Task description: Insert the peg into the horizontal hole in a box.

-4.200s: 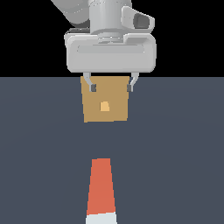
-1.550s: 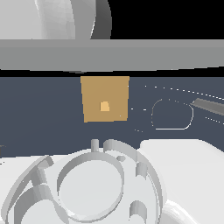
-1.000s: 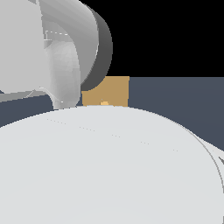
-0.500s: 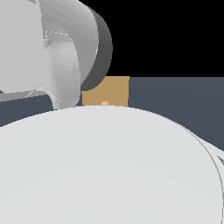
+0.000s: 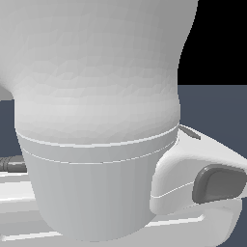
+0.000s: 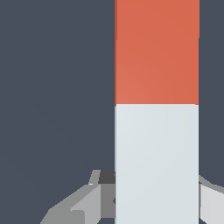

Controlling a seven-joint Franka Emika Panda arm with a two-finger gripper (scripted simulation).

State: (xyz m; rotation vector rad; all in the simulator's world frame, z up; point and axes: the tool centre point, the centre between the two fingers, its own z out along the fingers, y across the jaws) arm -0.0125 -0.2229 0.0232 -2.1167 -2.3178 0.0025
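1. Reading the wrist view, the peg (image 6: 156,109) fills the middle of the picture, lying on the dark desk (image 6: 52,87), with a finger (image 6: 78,203) showing on one side of its pale end and another (image 6: 212,201) on the other side
2. The fingers stand either side of the peg; whether they press on it or merely flank it I cannot tell, since the peg hides the inner faces
3. Risk: a grasp on the pale end, far from the middle, could let the long bar droop or swivel once lifted, spoiling its line to the hole
4. Risk: if the fingers shut unevenly they could nudge the peg sideways on the desk and skew it
5. Risk: the arm's white body (image 5: 96,120) blocks nearly all of the exterior view, so the box and hole are hidden and alignment cannot be checked from here
6. The peg is a slim square-section bar with flat faces and crisp edges, orange-red along the far stretch and white-grey at the end by the fingers, the two colours meeting at a clean straight line
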